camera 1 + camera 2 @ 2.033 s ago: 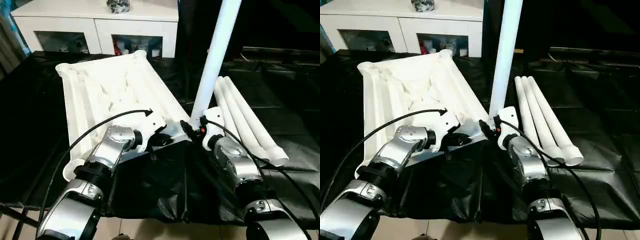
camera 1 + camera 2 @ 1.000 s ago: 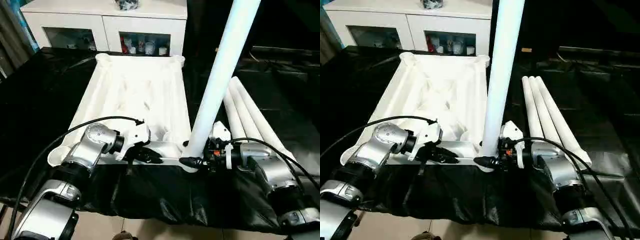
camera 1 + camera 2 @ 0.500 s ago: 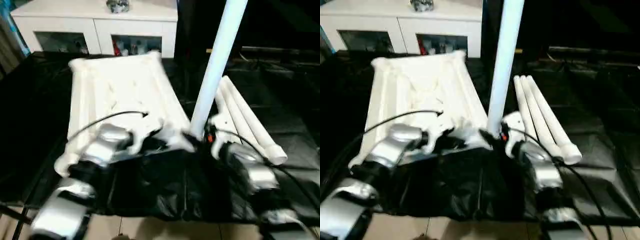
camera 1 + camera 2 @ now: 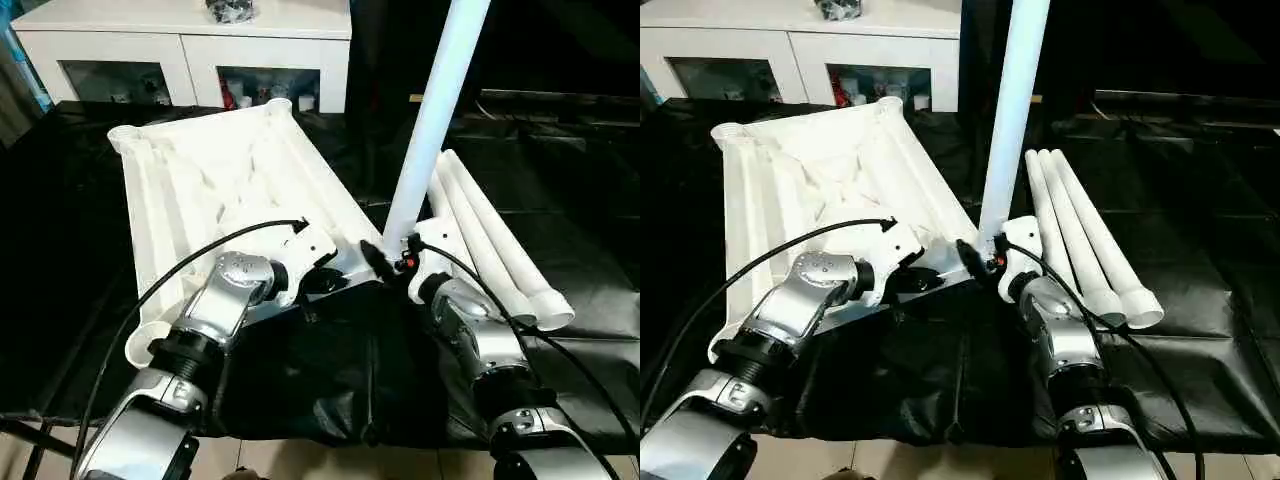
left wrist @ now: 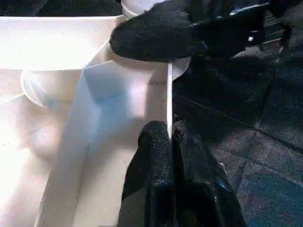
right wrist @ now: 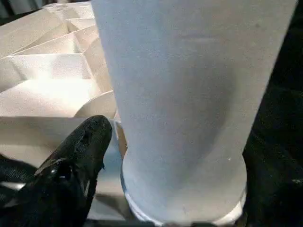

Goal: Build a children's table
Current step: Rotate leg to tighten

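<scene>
We judge one long white tubular leg (image 4: 432,120) seated upright in the near corner socket of the white ribbed plastic tabletop (image 4: 215,185) lying underside-up; three spare legs (image 4: 490,235) lie alongside. Left gripper (image 5: 169,137) pinches the tabletop's edge wall; right gripper (image 4: 385,262) brackets the leg's base, grip unclear.

A black sheet (image 4: 80,300) covers the bench. Behind it stands a white cabinet (image 4: 190,45) with glass doors, small items inside. Pale tiled floor (image 4: 330,462) shows below the bench's near edge.

No legible text, label, brand, number or sign on anything.
</scene>
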### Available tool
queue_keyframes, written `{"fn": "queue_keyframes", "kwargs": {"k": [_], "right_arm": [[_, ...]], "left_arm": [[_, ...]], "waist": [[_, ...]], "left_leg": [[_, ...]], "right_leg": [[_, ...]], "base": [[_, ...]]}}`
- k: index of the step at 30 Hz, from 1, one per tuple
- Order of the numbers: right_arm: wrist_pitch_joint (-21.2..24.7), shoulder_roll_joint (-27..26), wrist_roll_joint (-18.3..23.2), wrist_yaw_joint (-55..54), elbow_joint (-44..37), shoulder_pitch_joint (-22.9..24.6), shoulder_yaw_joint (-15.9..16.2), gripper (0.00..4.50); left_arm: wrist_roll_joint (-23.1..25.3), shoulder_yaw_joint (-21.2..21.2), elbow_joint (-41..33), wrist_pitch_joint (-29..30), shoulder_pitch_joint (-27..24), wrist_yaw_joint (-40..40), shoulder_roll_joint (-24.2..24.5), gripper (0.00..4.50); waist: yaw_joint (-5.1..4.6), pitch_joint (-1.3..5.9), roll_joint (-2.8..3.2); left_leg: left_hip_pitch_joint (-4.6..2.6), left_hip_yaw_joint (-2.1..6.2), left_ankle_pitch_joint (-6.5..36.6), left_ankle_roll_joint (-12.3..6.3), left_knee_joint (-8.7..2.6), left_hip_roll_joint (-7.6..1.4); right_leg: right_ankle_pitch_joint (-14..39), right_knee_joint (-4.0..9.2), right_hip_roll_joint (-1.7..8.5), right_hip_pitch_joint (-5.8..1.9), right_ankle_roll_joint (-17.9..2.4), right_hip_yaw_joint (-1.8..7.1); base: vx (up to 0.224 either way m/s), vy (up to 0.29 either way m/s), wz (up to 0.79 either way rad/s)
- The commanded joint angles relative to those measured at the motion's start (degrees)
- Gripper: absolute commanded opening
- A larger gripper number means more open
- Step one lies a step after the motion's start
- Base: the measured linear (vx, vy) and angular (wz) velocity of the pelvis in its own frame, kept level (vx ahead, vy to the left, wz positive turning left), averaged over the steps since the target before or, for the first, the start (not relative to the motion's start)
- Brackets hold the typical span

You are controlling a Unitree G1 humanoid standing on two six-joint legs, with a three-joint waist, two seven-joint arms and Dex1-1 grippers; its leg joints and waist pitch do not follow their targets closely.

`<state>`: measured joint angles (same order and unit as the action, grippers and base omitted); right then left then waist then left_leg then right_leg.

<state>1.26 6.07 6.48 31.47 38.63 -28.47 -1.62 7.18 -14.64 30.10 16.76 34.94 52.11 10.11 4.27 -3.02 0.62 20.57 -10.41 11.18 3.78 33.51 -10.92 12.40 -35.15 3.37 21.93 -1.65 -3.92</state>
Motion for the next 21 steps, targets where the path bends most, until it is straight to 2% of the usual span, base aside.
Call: {"fn": "queue_keyframes", "kwargs": {"k": [1, 2, 5, 6, 7, 8, 10, 13, 14, 16, 17, 20, 21], "right_arm": [[2.34, 0.89, 0.46, 5.33, -3.59, 2.73, 3.72, 4.34], [3.23, 2.17, 0.94, 6.74, -6.21, 3.96, 3.89, 4.44], [4.76, 3.64, 1.72, 7.94, -9.48, 5.37, 3.77, 4.44], [6.92, 6.07, 3.30, 10.53, -14.85, 7.68, 3.59, 4.44], [8.62, 8.14, 4.76, 12.82, -19.12, 9.57, 3.29, 4.44], [9.70, 9.96, 5.70, 14.51, -22.23, 10.98, 2.96, 4.44], [10.97, 12.49, 6.59, 16.52, -25.92, 12.70, 2.59, 4.44], [12.17, 15.77, 6.91, 18.21, -30.00, 14.58, 1.96, 4.44], [12.81, 17.14, 7.11, 18.82, -31.37, 15.12, 1.53, 4.44], [13.84, 18.68, 7.48, 19.42, -32.83, 15.51, 0.66, 4.44], [14.90, 19.47, 8.09, 19.63, -33.99, 15.86, 0.35, 4.48], [16.72, 20.60, 9.22, 20.43, -35.65, 16.31, 0.23, 4.50], [18.97, 21.61, 10.19, 21.68, -37.47, 16.89, 1.18, 4.50]], "left_arm": [[-0.31, -2.14, -1.01, 0.06, -0.56, 0.67, -0.46, 0.00], [-0.19, -2.16, -0.93, -0.07, -0.73, 0.67, -0.22, 0.00], [-0.05, -2.12, -0.92, -0.09, -0.88, 0.71, 0.05, 0.00], [0.00, -2.15, -1.02, -0.18, -1.13, 0.83, 0.36, 0.00], [-0.01, -2.18, -1.12, -0.26, -1.36, 0.77, 0.53, 0.00], [-0.06, -2.20, -1.14, -0.31, -1.52, 0.67, 0.59, 0.00], [-0.09, -2.07, -1.06, -0.52, -1.67, -0.11, 0.51, 0.00], [0.02, -2.23, -0.77, -1.14, -1.75, -0.89, 0.38, 0.00], [0.25, -2.28, -0.52, -1.73, -1.71, -1.47, 0.33, 0.00], [0.51, -2.12, 0.09, -2.90, -1.50, -2.58, 0.17, 0.00], [-0.06, -1.75, 0.26, -2.66, -1.36, -2.50, -0.04, 0.44], [-0.99, -1.21, -0.02, -2.26, -1.20, -2.09, -0.20, 0.58], [-2.03, 0.11, -0.70, -1.86, -0.86, -2.53, -0.16, 0.66]], "waist": [[0.12, 3.57, -0.34], [0.31, 3.70, -0.54], [0.74, 3.64, -0.51], [0.96, 3.52, -0.74], [0.93, 3.54, -0.75], [1.33, 3.57, -0.79], [1.23, 3.45, -1.15], [0.89, 3.30, -1.51], [1.05, 3.15, -1.56], [1.13, 3.31, -1.46], [1.09, 3.28, -1.51], [1.14, 3.41, -1.57], [1.11, 3.37, -1.76]], "left_leg": [[-0.23, 1.02, 4.69, -4.79, -3.58, -2.81], [-0.25, 0.96, 3.87, -5.38, -3.41, -2.84], [-0.31, 0.96, 3.92, -5.86, -3.45, -2.85], [-0.28, 0.94, 4.13, -5.95, -3.47, -2.84], [-0.36, 0.92, 4.41, -5.95, -3.45, -2.86], [-0.45, 0.94, 4.29, -6.18, -3.42, -2.98], [-0.01, 1.03, 4.36, -6.44, -3.47, -2.87], [0.22, 1.02, 5.16, -6.35, -3.46, -2.69], [0.00, 0.95, 6.31, -6.03, -3.44, -2.70], [-0.07, 0.99, 5.60, -5.84, -3.38, -2.79], [-0.01, 1.00, 5.39, -5.83, -3.41, -2.78], [0.01, 0.99, 4.33, -6.36, -3.26, -2.71], [0.05, 0.98, 4.28, -6.51, -3.25, -2.68]], "right_leg": [[0.40, 3.66, 5.37, -3.02, -13.77, 3.26], [-1.17, 3.48, 5.39, -3.05, -13.68, 3.28], [-0.83, 3.56, 5.40, -2.93, -13.46, 3.26], [-0.14, 3.71, 5.42, -3.03, -13.05, 3.32], [0.29, 3.71, 5.40, -2.91, -12.94, 3.31], [0.19, 3.74, 5.37, -3.03, -12.39, 3.36], [1.41, 3.89, 5.39, -3.17, -11.70, 3.20], [4.36, 4.17, 5.38, -3.06, -11.13, 3.08], [7.91, 4.72, 5.44, -2.83, -10.20, 3.08], [7.98, 4.60, 5.40, -2.78, -10.03, 3.23], [7.58, 4.55, 5.31, -2.78, -10.10, 3.19], [5.32, 4.26, 5.30, -2.73, -10.71, 3.14], [5.04, 4.24, 5.26, -2.80, -10.85, 3.12]], "base": [[0.000, 0.000, 0.00], [0.000, 0.000, 0.00], [0.000, 0.000, 0.00], [0.000, 0.000, 0.00], [0.000, 0.000, 0.00], [0.000, 0.000, 0.00], [0.000, 0.000, 0.00], [0.000, 0.000, 0.00], [0.000, 0.000, 0.00], [0.000, 0.000, 0.00], [0.000, 0.000, 0.00], [0.000, 0.000, 0.00], [0.000, 0.000, 0.00]]}}
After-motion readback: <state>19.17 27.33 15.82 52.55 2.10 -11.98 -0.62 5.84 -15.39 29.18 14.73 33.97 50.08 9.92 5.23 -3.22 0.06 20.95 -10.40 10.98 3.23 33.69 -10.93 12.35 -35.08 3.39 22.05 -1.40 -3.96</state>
